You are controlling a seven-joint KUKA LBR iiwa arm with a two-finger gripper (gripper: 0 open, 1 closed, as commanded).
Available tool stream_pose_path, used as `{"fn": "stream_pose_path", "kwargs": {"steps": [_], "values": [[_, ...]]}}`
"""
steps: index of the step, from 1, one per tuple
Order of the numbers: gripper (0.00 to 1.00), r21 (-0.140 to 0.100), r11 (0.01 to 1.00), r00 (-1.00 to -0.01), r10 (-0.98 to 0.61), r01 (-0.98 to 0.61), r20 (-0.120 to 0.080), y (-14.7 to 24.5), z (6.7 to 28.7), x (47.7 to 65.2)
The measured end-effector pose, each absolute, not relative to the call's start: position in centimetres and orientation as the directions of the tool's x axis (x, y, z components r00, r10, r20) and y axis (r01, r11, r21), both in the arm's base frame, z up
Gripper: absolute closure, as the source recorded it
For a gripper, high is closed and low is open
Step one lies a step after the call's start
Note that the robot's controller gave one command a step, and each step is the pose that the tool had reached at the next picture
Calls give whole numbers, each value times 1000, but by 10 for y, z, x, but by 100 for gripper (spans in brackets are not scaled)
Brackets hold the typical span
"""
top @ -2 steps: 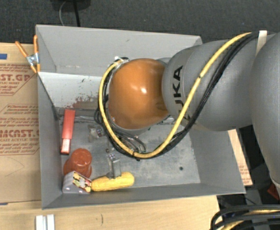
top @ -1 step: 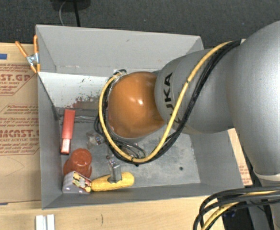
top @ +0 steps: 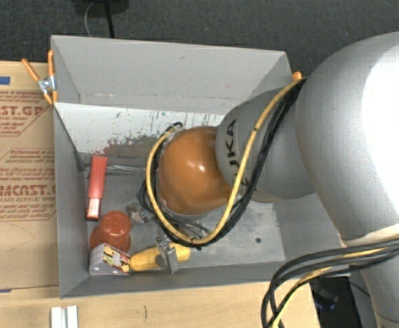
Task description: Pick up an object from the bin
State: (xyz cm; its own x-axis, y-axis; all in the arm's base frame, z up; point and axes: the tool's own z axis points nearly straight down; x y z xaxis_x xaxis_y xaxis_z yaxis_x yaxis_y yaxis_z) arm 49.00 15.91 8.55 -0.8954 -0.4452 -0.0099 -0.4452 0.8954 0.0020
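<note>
Fingers [top: 166, 254] apart, clasping nothing. One tip lies across the banana [top: 145, 259], the other just beside the cup [top: 112, 228]. Closing here, the gripper [top: 154, 236] may pinch the banana's end and let it slip against the bin [top: 206, 273] wall. Beyond the cup lies a red stick [top: 95, 186]. The arm plunges steeply, wrist bent over them.

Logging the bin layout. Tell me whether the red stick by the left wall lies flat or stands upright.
Flat: the red stick shows its whole length along the bin floor.
</note>
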Motion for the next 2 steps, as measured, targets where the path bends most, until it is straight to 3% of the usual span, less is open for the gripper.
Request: {"fn": "stream_pose_path", "kwargs": {"steps": [1,2], "values": [[100,-2,896,-896,-443,-443,-29,168,74,490],[100,-1,897,-896,-443,-443,-30,168,74,490]]}}
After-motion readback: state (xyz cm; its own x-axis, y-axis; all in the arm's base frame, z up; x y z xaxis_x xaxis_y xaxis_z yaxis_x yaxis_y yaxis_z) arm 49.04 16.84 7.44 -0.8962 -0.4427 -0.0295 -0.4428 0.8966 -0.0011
